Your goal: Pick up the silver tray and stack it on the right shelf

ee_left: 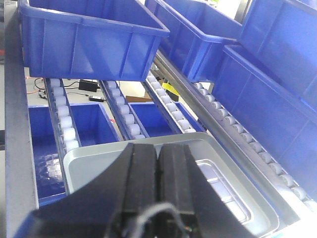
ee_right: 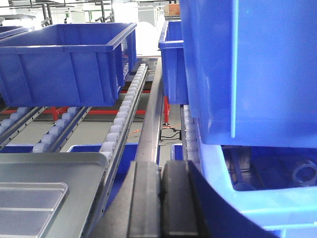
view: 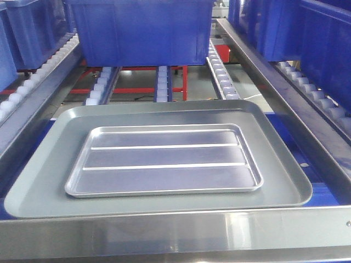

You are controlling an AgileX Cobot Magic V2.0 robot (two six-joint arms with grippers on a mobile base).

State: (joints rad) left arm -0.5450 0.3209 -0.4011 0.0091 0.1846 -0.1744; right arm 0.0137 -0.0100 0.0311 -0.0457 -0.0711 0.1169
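Roller lanes [view: 221,76] are sloping down toward a shiny front lip [view: 175,233], with a blue bin [view: 141,30] sitting upslope. Before it, the silver tray [view: 164,160] is lying flat inside a larger grey tray [view: 41,181]. Left gripper [ee_left: 157,171] and right gripper [ee_right: 161,196] are both showing jaws pressed together, holding nothing.

Warehouse: roller flow-racks [view: 219,71], blue bins [view: 140,30]

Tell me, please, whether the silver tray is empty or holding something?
Empty: the silver tray shows only its bare ridged floor, lying flat inside the larger grey tray.
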